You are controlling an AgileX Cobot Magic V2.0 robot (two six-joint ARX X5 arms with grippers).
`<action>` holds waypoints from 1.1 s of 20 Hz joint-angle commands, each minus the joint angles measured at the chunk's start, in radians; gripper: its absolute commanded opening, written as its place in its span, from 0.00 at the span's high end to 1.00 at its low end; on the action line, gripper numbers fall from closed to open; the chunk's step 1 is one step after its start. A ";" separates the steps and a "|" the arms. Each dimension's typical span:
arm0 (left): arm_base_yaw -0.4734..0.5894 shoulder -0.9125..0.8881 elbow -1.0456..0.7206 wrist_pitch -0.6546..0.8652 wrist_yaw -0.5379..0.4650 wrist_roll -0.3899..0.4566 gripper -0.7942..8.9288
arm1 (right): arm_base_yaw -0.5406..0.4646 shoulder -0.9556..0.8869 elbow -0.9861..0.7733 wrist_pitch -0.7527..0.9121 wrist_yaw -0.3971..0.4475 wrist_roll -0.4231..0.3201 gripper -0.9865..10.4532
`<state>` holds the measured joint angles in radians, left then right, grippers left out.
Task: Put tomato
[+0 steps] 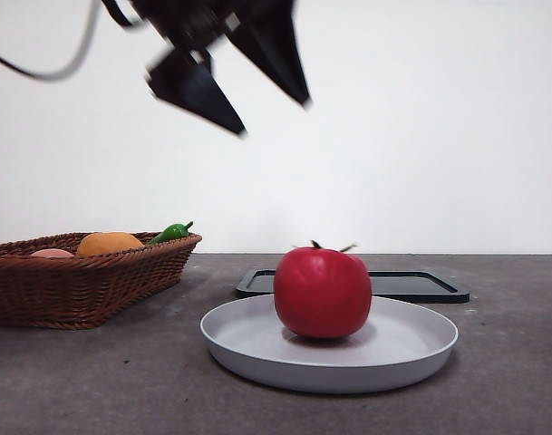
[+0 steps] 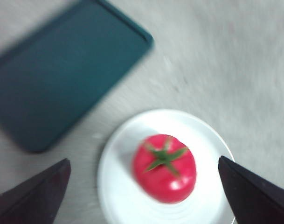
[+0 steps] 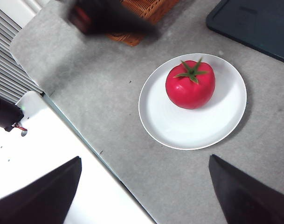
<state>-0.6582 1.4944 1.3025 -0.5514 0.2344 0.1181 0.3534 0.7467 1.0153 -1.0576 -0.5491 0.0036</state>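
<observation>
The red tomato (image 1: 323, 292) with a green star stem sits upright on a white plate (image 1: 257, 362) in the middle of the grey table. It also shows in the left wrist view (image 2: 165, 168) and the right wrist view (image 3: 190, 84). My left gripper (image 1: 274, 118) is open and empty, high above the plate and a little to the left of the tomato, clear of it; its view is blurred. My right gripper (image 3: 144, 158) is open and empty, high above the table's near side, out of the front view.
A brown wicker basket (image 1: 76, 290) at the left holds an orange fruit (image 1: 110, 243), a green pepper (image 1: 171, 232) and a pinkish item (image 1: 51, 254). A flat dark tray (image 1: 421, 285) lies behind the plate. The table's edge (image 3: 76, 126) shows in the right wrist view.
</observation>
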 commanded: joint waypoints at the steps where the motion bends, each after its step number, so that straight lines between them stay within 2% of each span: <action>1: 0.038 -0.073 0.017 -0.017 -0.001 -0.026 0.40 | 0.006 0.006 0.020 0.010 0.008 -0.013 0.54; 5: 0.145 -0.215 0.017 -0.069 0.008 -0.030 0.40 | 0.006 0.006 0.020 0.011 0.008 -0.016 0.54; 8: 0.242 -0.309 0.017 -0.132 0.109 -0.032 0.40 | 0.006 0.006 0.020 0.011 0.008 -0.016 0.54; 10: 0.304 -0.367 0.017 -0.171 0.142 -0.031 0.40 | 0.006 0.006 0.020 0.015 0.010 -0.016 0.54; 15: 0.435 -0.465 0.014 -0.371 0.163 0.054 0.40 | 0.006 0.011 0.020 0.031 0.053 -0.016 0.54; 18: 0.470 -0.505 0.002 -0.451 0.289 0.065 0.40 | 0.006 0.024 0.020 0.047 0.052 -0.016 0.54; 22: 0.466 -0.548 -0.047 -0.583 0.392 0.091 0.40 | 0.006 0.036 0.020 0.055 0.052 -0.016 0.54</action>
<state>-0.1883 0.9382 1.2472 -1.1393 0.6186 0.1867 0.3534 0.7738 1.0153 -1.0111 -0.4973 -0.0006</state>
